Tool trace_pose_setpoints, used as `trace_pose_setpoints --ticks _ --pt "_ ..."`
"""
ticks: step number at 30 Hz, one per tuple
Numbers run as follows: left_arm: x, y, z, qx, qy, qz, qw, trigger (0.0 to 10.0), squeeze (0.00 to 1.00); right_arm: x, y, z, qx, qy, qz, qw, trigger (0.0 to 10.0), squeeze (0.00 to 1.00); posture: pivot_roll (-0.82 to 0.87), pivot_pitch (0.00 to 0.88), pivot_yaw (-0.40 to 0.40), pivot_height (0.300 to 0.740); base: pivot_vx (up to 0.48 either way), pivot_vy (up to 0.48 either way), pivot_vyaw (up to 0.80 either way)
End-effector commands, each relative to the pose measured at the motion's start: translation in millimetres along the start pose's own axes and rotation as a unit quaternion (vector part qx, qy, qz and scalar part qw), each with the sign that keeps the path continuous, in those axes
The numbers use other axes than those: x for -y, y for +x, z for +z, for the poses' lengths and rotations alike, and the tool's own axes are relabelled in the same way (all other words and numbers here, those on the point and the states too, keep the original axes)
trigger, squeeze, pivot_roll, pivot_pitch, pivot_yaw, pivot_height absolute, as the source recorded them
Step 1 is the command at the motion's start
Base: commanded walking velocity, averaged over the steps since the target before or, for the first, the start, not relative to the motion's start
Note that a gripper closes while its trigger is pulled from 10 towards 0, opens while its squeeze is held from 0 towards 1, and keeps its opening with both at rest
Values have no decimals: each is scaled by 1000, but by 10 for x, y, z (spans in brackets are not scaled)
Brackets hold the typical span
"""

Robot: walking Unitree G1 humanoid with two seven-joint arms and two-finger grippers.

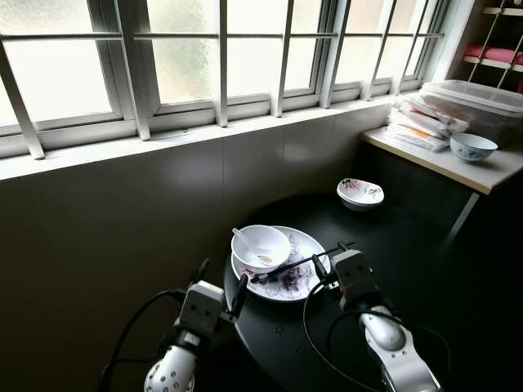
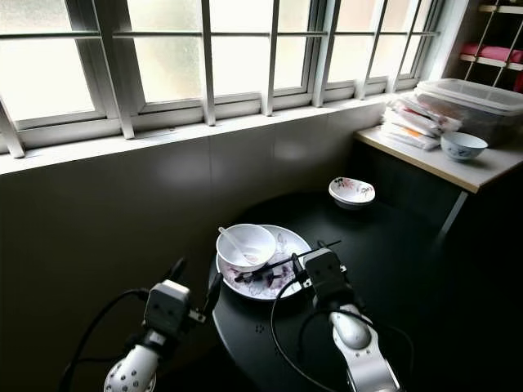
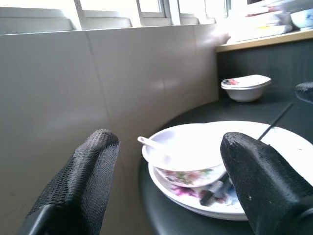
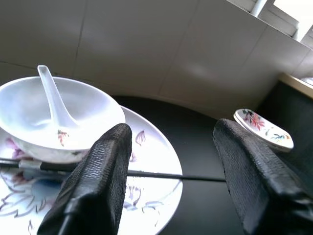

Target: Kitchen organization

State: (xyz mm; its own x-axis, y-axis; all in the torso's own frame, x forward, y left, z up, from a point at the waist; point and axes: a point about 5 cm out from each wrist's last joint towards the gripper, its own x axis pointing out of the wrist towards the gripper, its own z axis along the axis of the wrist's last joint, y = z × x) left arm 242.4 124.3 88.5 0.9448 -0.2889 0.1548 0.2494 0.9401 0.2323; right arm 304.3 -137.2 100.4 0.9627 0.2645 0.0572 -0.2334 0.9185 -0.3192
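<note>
A white floral plate lies on the round black table. On the plate stands a white bowl with a white spoon in it. Black chopsticks lie across the plate beside the bowl. A small floral bowl sits farther back on the right. My left gripper is open at the table's front left edge, pointing at the plate. My right gripper is open just above the plate's right rim, over the chopsticks.
A tiled wall and barred window run close behind the table. At the right stands a light shelf holding a blue-patterned bowl, a clear plastic container and stacked packets. The table's front right part is bare.
</note>
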Motion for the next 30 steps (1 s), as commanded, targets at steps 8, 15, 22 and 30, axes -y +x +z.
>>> trace_pose_setpoints --ticks 8,15,22,30 --pt "-31 -18 -7 1 0 4 1000 10000 0 -19 40 84 19 1 -13 1000 10000 0 51 0 -73 740 0 0 0" --pt "-34 -14 -9 1 -1 5 1000 10000 0 279 61 5 -17 119 -143 982 10000 0 50 0 -73 740 0 0 0" --pt "-31 -7 -11 1 -1 4 1000 10000 0 501 118 -85 -51 203 -196 958 10000 0 49 0 -74 740 0 0 0" --pt "-28 0 -15 0 -1 4 1000 10000 0 595 202 -238 -111 333 -209 913 10000 0 51 0 -75 740 0 0 0"
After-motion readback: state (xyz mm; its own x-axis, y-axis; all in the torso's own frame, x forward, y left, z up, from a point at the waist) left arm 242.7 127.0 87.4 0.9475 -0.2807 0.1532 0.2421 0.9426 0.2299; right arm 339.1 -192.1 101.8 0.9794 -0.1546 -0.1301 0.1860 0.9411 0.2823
